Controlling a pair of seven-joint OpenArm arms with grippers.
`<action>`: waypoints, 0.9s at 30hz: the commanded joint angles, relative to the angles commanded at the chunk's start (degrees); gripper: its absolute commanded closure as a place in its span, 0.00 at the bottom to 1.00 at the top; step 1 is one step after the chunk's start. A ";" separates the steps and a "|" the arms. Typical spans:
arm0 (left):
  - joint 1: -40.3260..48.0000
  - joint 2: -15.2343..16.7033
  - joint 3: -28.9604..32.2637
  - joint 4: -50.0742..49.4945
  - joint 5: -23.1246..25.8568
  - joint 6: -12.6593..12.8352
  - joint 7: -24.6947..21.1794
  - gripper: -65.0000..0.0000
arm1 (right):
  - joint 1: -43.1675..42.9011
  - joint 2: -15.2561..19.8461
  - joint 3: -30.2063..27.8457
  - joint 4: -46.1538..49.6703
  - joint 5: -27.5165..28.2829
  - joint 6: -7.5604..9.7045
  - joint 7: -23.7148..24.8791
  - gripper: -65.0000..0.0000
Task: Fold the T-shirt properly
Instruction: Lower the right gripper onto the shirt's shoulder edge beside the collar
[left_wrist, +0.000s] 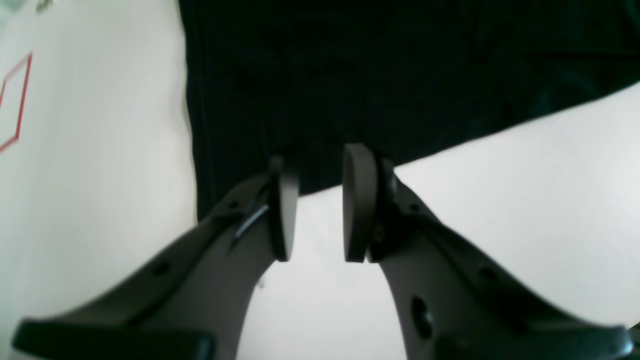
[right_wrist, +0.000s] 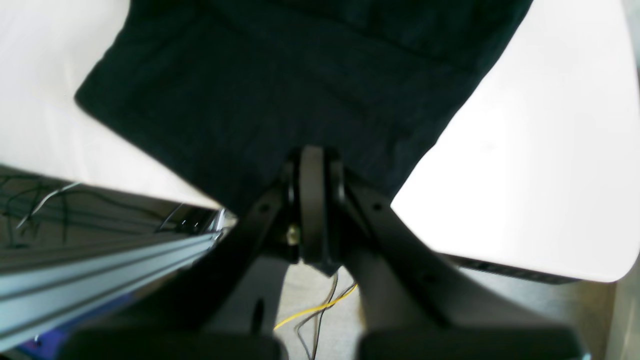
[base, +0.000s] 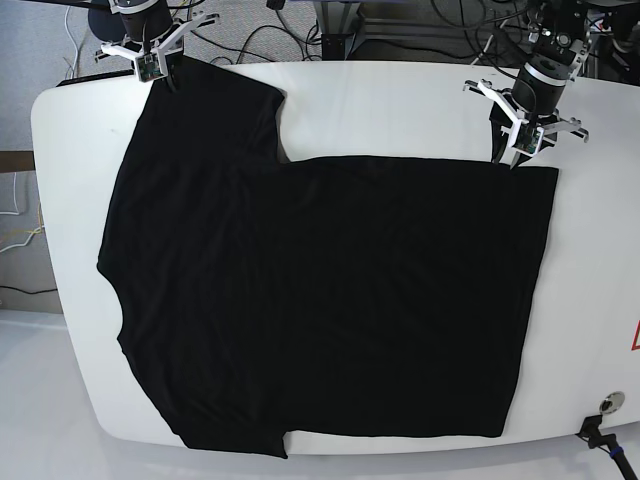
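— What are the grippers doing?
— The right gripper (right_wrist: 312, 200) is hovering shut and empty above the T-shirt (base: 320, 300) sleeve at the table (base: 400, 100) corner; the left gripper (left_wrist: 320, 210) is hanging parted at the hem.
— And the shirt?
— It is lying spread across the white table.

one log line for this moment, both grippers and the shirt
T-shirt: spread flat on white table | left gripper: open, at hem corner, nothing between pads | right gripper: shut, empty, above sleeve edge | fold: not yet begun
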 joint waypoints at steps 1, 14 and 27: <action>-0.13 -0.18 -0.11 0.12 0.17 -0.36 0.20 0.75 | 0.09 0.05 -0.16 0.38 -0.13 -0.56 0.19 1.00; 0.20 -5.74 -1.19 -0.84 3.86 -7.35 0.47 0.64 | 3.44 0.48 -0.70 0.97 -9.84 -3.82 0.48 0.67; -0.33 -13.55 -1.75 -3.32 14.48 -10.15 -1.84 0.61 | 3.33 1.71 -1.02 11.00 -8.40 1.80 -5.04 0.55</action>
